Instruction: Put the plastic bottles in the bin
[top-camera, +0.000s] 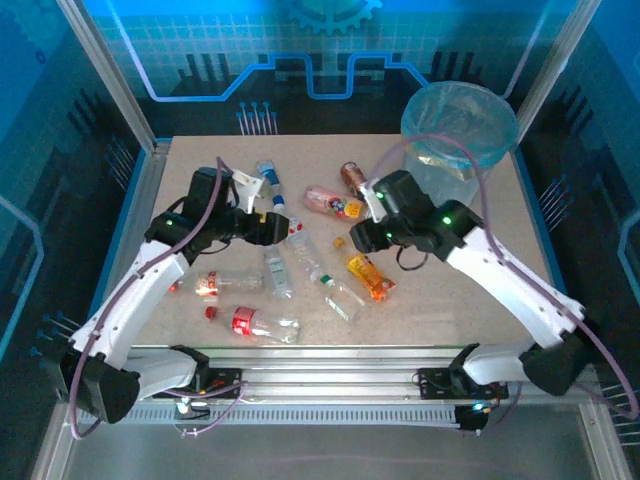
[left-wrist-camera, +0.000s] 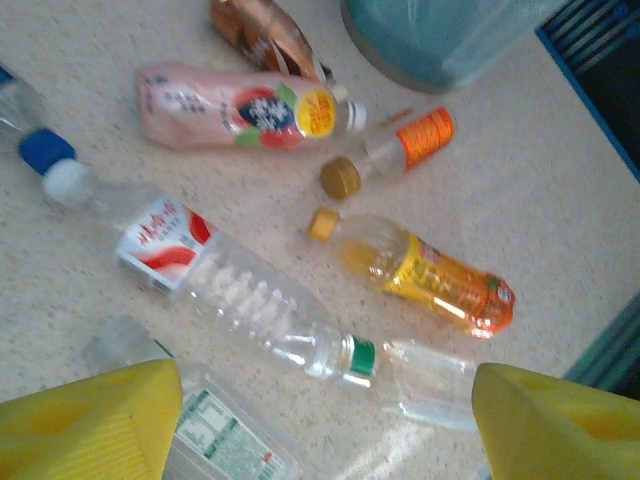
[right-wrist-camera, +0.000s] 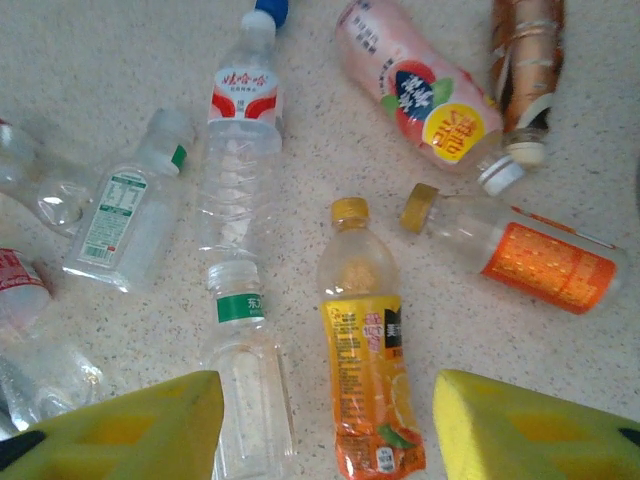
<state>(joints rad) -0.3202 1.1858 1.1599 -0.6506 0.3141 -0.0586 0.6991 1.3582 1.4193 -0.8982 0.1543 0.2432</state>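
- We count ten plastic bottles scattered across the middle of the table (all lying on their sides), and one bin in the far right corner.
- The table is bare along its near right and far left edges.
- The left gripper and right gripper hang over the bottles, fingers apart and holding nothing.

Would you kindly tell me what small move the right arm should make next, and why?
Probably lower the right end effector and close on the orange juice bottle: it lies flat between the open yellow fingers, along the gap, not yet gripped.
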